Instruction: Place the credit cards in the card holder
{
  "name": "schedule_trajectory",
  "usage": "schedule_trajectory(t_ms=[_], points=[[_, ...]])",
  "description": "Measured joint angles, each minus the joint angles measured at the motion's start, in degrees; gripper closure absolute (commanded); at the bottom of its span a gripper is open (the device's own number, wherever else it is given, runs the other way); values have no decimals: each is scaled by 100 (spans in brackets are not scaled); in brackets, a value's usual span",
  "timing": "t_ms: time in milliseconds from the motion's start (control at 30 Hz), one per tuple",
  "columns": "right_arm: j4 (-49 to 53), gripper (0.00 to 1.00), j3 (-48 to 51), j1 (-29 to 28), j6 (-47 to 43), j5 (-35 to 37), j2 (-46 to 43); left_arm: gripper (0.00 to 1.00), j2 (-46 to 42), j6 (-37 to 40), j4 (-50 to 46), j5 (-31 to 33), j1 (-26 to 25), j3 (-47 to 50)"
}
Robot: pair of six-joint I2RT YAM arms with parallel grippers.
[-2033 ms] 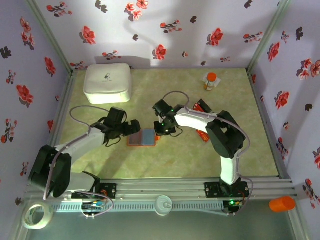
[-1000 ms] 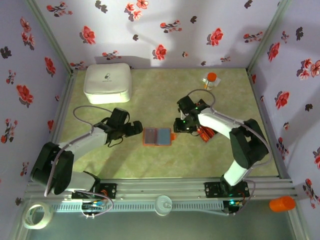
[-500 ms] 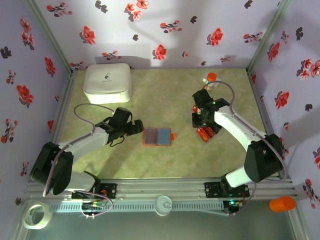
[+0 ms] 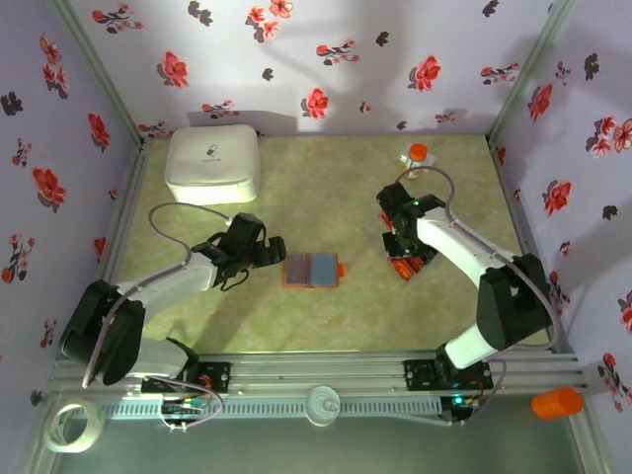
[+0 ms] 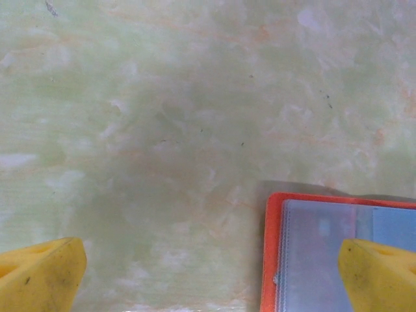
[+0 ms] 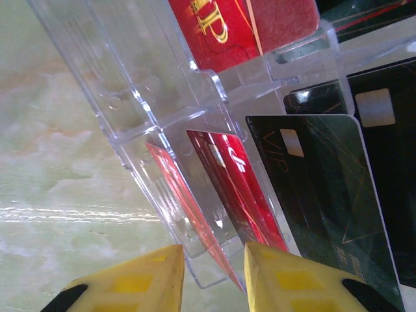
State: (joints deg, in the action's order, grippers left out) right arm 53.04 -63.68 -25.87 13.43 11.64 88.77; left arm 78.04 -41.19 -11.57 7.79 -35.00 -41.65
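Note:
The card holder (image 4: 312, 270) lies open on the green table, orange-red with blue-grey pockets; its left edge (image 5: 276, 253) reaches into the left wrist view. My left gripper (image 4: 272, 253) hovers just left of it, open wide, with bare table between its yellow fingertips (image 5: 39, 273). The credit cards (image 4: 407, 267) stand in a clear plastic rack (image 6: 130, 78) at the right: red cards (image 6: 227, 175) and black cards (image 6: 325, 195). My right gripper (image 6: 214, 279) hangs over the rack's near corner. Its jaws are narrow but apart, with a thin red card's edge (image 6: 188, 214) in the gap.
A white rounded box (image 4: 212, 163) sits at the back left. An orange-capped bottle (image 4: 418, 158) stands at the back right, just beyond the right arm. Flowered walls close the table on three sides. A tape roll (image 4: 74, 427) lies outside the front rail.
My right gripper has swung from the card holder over to the card rack on the right and widened its jaws. The left arm has barely shifted toward the holder.

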Motion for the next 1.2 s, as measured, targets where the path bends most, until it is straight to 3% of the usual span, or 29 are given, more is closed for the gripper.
schedule_trajectory(t_ms=[733, 1200], points=[[-7, 72, 4, -264, -111, 463, 577, 0, 11, -2, 52, -2, 0, 0], [-15, 94, -2, -286, -245, 310, 649, 0, 66, -2, 50, -2, -4, 0]])
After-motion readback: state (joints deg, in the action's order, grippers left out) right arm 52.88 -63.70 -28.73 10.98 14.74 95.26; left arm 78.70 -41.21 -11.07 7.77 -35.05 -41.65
